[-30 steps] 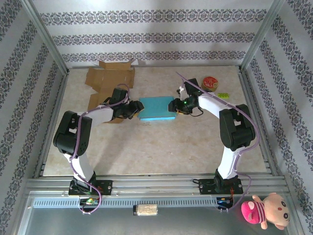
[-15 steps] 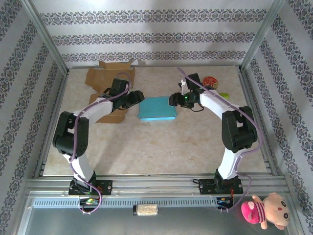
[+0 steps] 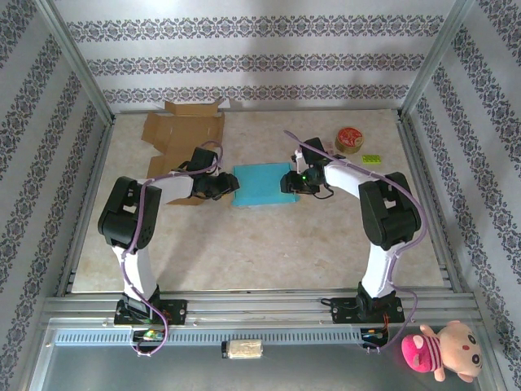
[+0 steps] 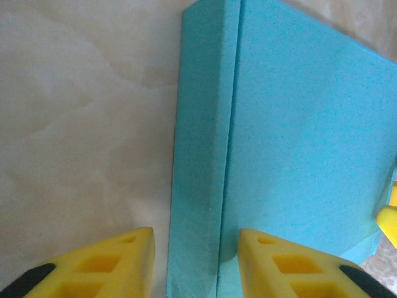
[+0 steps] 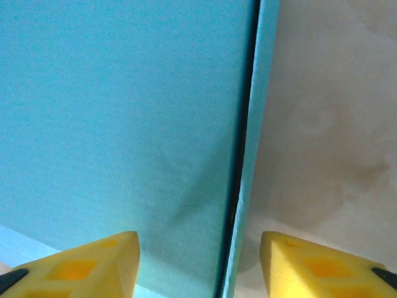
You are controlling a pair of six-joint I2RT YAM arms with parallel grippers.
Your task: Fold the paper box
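The paper box (image 3: 262, 185) lies flat in the middle of the table (image 3: 244, 244); the left gripper (image 3: 228, 186) stands spread astride its left flap, the right gripper (image 3: 291, 182) spread astride its right edge, neither pinching; better to close both evenly, then raise the sides together, so the box does not slide.

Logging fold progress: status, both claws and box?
Left claw open, astride left flap of blue box. Right claw open, astride its right edge. Cardboard clear, far left.
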